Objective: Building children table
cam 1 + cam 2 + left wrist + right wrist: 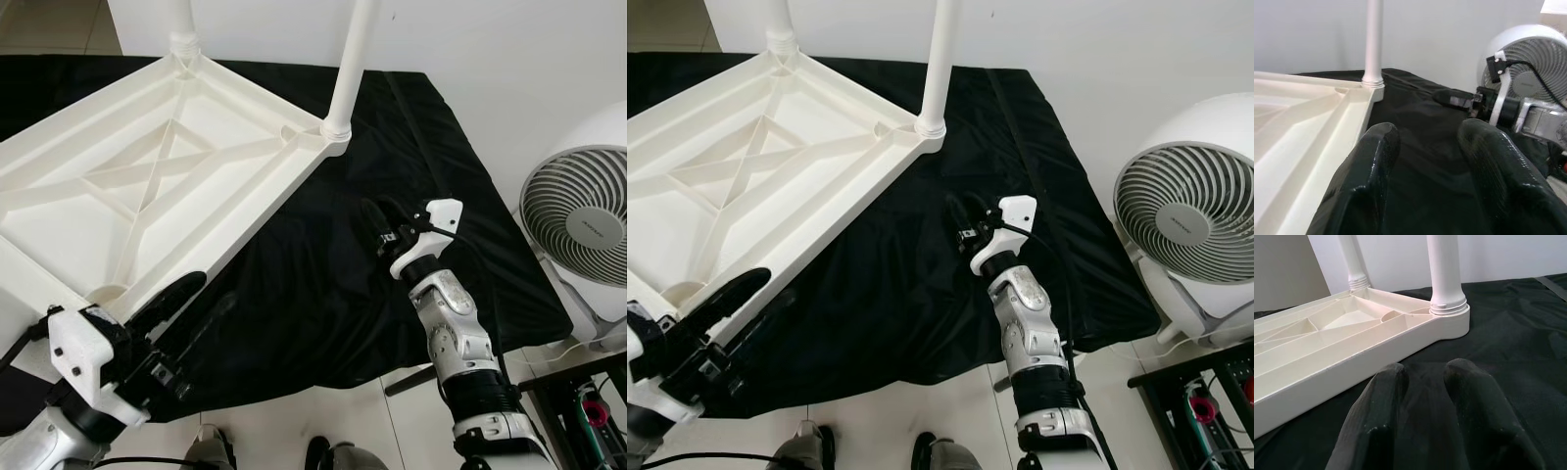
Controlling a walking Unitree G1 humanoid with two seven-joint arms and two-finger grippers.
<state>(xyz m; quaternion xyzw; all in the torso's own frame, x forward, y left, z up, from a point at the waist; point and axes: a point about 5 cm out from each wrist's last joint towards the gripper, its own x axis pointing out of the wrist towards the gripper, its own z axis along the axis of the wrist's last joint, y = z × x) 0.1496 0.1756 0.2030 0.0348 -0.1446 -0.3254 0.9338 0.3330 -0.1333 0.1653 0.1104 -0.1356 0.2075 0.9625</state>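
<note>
Children's tabletop (pixel 147 176), white plastic, upside down on black cloth (pixel 392 196), ribbed underside up, two legs (pixel 351 69) already standing in corner sockets. Seen from the head: left tool (pixel 191 313) low beside the near edge of the tabletop, fingers parted moderately, holding nothing; right tool (pixel 377 227) out over the cloth, short of the fitted corner, also empty. White fan (pixel 578 215) well off to the right.

From the left wrist: tabletop rim just beside one finger (pixel 1369 186), gap between fingers clear, right arm across the cloth beyond.

From the right wrist: fingers (pixel 1381 426) narrowly apart, nearly closed, nothing gripped; socketed leg and corner ahead, near but not touching.

Risks, as a judgement: nudging the light tabletop sideways on slippery cloth; knocking a fitted leg loose from its socket; snagging cloth in a closing tool.
</note>
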